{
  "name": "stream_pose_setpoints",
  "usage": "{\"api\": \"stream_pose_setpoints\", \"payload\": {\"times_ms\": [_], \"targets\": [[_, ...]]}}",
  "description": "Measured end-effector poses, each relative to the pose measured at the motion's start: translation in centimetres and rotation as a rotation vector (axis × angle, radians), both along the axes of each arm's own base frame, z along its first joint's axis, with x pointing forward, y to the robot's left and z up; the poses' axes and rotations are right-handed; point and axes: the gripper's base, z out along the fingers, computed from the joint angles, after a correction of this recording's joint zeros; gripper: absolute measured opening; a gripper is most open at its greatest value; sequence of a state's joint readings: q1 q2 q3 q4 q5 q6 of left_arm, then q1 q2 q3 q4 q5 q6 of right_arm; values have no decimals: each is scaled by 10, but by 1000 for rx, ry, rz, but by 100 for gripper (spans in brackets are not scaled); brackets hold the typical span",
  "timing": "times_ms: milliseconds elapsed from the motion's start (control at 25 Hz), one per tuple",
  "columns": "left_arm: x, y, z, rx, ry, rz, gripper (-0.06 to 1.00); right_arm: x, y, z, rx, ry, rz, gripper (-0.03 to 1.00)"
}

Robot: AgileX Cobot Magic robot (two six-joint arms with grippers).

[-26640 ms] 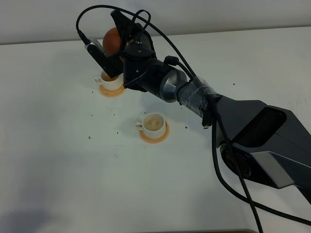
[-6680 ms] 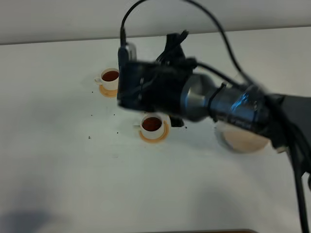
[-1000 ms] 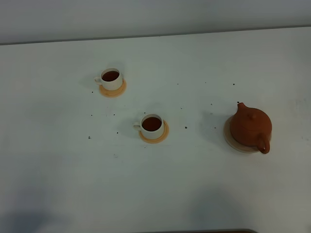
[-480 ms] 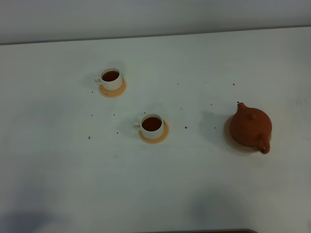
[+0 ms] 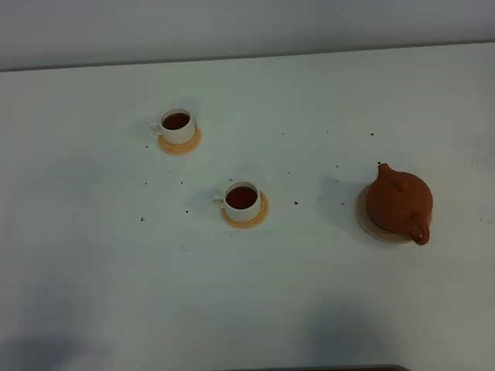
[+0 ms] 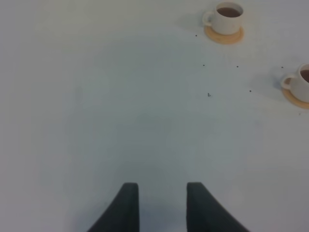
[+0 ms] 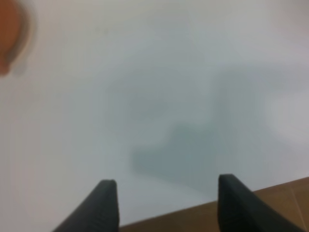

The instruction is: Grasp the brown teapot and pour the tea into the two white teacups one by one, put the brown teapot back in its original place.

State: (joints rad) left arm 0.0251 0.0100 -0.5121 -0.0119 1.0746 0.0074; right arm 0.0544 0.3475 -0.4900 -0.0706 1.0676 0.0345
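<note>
Now, starting at the left of the high view: the far teacup (image 5: 177,124) sits squarely on its orange coaster (image 5: 179,141), dark tea filling it, its little handle pointing left. Moving toward the middle and a bit nearer, the second teacup (image 5: 242,201) stands on its own orange coaster (image 5: 246,211), also full of dark tea (handle to the left again). The two cups are well apart from each other, and small dark specks (image 5: 295,203) are scattered over the white table (image 5: 116,286) around them.

Over on the right, the brown teapot (image 5: 399,201) rests upright on the pale beige coaster (image 5: 370,222), lid on, spout aimed toward the back of the table and loop handle toward the front. It stands well clear of both cups.

Neither arm appears in the high view. On the left wrist camera, the left gripper (image 6: 158,205) hovers above bare table, its two dark fingers parted with nothing between them; both cups show far ahead of it. On the right wrist camera, the right gripper (image 7: 167,203) has its fingers partly open and empty, near the table's wooden edge (image 7: 251,203), with only a blurred orange-brown patch at the frame's corner (probably the teapot, too soft to be sure).
</note>
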Motion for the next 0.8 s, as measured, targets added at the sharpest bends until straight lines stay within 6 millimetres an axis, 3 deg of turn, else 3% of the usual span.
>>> {"api": "stream_pose_setpoints", "payload": {"times_ms": [800], "targets": [[0,0,0,0,0,0,25,-51,-3,6,14,-338,-39,45]]}}
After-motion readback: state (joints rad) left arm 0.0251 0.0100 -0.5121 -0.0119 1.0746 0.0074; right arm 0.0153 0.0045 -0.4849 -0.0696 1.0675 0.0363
